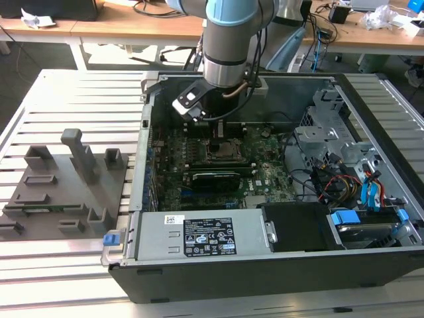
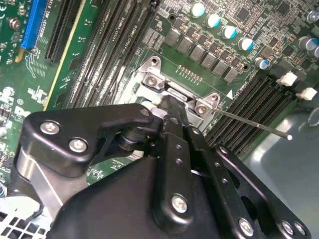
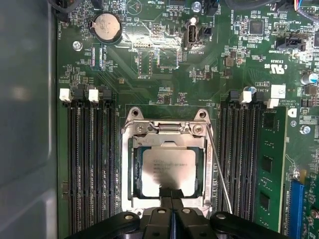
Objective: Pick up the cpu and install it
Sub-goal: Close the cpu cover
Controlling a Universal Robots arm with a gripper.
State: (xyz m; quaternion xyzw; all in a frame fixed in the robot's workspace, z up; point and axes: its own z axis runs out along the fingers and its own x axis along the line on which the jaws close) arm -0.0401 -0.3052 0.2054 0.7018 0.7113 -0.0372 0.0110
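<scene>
Inside the open computer case, the cpu lies flat within the metal socket frame; the gripper, closed with nothing between its jaws, sits at one edge of the cpu's shiny top.

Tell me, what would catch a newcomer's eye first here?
The big grey robot arm reaching down into the open black computer case on the slatted metal table stands out first. In the first wrist view, its black gripper sits at the edge of the small silvery square cpu chip, which lies inside the metal socket frame on the green circuit board.
</scene>
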